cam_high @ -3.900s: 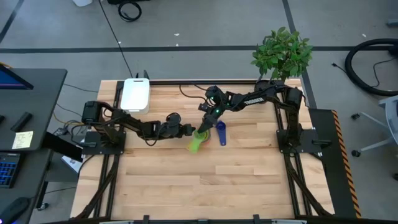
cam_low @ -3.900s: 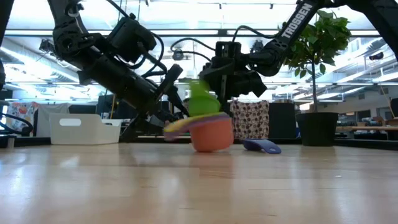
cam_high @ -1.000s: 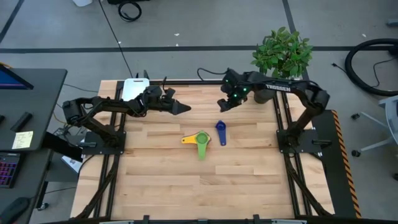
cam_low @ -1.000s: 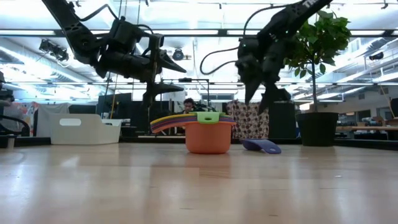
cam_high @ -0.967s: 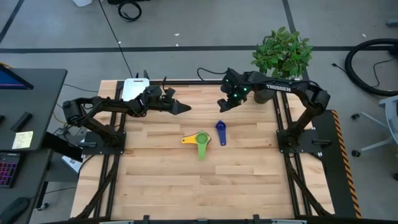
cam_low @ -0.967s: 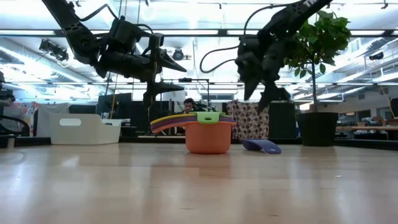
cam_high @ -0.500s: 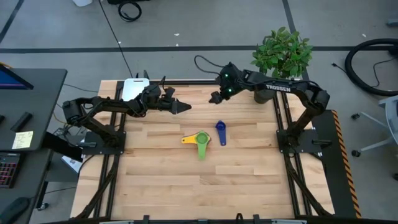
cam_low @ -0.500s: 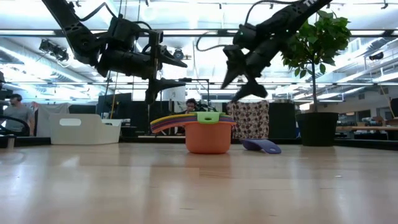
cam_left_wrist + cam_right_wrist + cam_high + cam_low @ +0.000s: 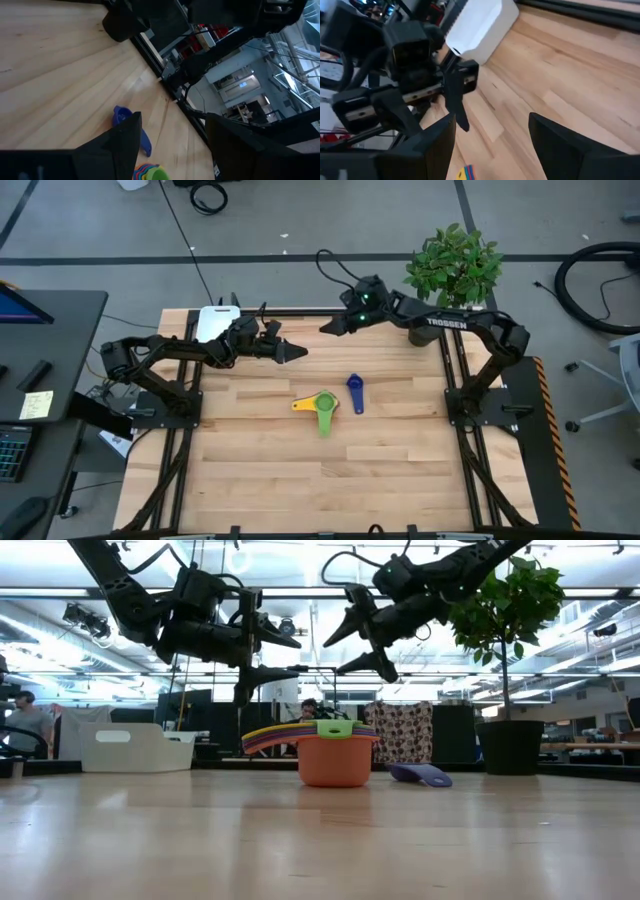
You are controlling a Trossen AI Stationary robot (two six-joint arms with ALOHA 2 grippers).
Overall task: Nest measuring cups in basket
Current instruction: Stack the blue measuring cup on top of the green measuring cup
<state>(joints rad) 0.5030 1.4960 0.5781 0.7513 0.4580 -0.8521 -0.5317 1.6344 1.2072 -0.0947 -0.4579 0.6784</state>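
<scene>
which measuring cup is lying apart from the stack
The dark blue cup, alone on the table right of the nested stack, whose top cup is green.

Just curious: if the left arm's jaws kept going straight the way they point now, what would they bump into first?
Probably the right gripper. The left gripper, jaws open, is raised and aims across the table toward it; depth is unclear, so it might slip past underneath.

Robotics lab: arm rig [image 9: 470, 370], open-plan workspace behind.
</scene>
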